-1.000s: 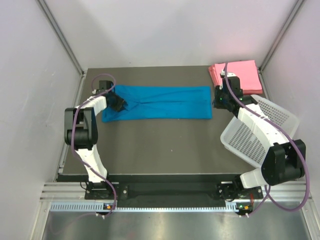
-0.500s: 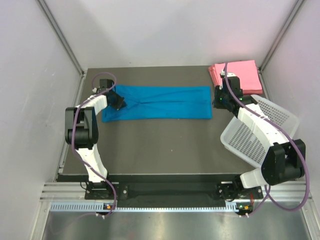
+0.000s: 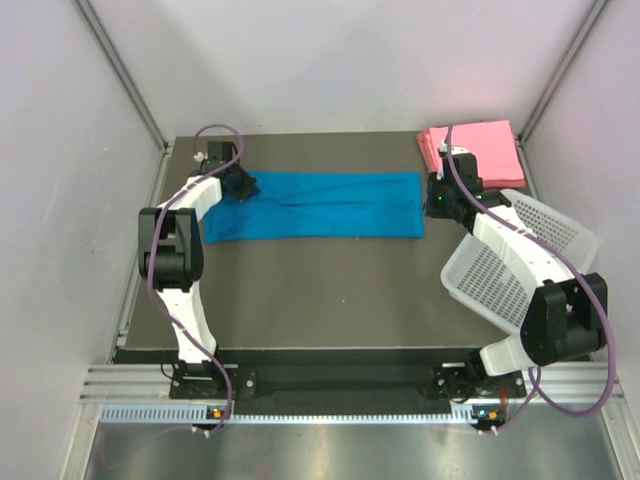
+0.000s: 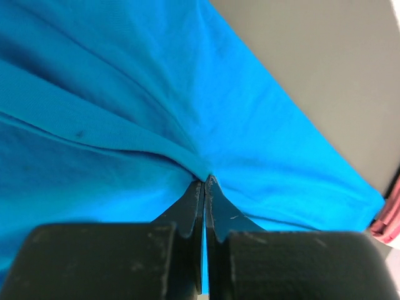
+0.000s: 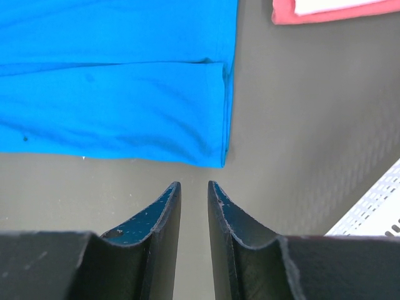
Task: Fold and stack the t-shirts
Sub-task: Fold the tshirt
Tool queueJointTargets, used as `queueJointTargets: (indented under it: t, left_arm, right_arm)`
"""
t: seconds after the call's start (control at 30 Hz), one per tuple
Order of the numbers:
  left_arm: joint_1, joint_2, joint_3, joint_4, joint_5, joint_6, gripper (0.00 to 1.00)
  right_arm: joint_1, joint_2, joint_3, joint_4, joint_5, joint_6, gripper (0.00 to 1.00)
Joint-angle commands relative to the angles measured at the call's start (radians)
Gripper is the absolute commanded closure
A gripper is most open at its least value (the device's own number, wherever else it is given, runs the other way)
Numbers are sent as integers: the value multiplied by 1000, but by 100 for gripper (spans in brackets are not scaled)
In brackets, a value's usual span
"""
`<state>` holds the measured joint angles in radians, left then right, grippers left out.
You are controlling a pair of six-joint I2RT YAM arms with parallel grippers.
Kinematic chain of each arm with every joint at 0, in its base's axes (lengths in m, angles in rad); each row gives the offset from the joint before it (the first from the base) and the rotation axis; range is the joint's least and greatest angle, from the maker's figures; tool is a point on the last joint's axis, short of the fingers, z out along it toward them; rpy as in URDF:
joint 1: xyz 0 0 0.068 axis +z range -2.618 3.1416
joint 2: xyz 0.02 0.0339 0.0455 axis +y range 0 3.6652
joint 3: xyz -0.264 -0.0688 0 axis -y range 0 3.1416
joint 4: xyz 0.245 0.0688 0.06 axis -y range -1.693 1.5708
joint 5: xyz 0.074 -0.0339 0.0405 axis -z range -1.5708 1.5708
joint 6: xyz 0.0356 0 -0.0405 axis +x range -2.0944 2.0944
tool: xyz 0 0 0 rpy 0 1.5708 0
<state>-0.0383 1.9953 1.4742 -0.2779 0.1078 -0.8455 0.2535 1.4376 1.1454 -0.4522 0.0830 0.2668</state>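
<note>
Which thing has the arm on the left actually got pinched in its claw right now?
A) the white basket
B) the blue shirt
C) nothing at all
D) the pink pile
B: in the left wrist view the left gripper is shut tight on a fold of the blue shirt, and the cloth puckers into creases at its tips.

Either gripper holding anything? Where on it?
Left gripper is shut on the blue t-shirt, pinching a ridge of cloth near its left end. Right gripper holds nothing, jaws slightly apart.
</note>
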Motion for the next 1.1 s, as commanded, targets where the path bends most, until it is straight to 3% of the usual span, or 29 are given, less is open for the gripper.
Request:
queueJointTargets:
  t: [0.0,0.33,0.57,0.7,0.73,0.77,0.9,0.97,1.07]
  left_arm:
    - [3,33,58,6,-2,37,100]
    - [-14,100,193,-56,-30,132,100]
    - [-20,157,265,-104,29,192,100]
    - [-21,172,314,-162,-5,245,84]
    - [-21,177,334,-190,-17,261,72]
    - [-21,184,359,-213,-23,281,68]
    - [-21,195,529,-439,-155,385,64]
    - [-20,148,503,-520,-296,391,60]
    - [-5,10,336,-488,-329,414,56]
  right_arm:
    - [6,6,42,52,-8,18,75]
    - [6,21,59,52,-15,25,75]
    - [6,24,70,47,-20,29,75]
    - [7,24,74,43,-29,31,75]
    - [6,26,77,40,-31,31,74]
    - [9,26,79,32,-34,31,74]
    - [21,24,83,15,-46,31,73]
    - [33,24,80,12,-46,31,72]
    - [50,41,83,4,-61,35,72]
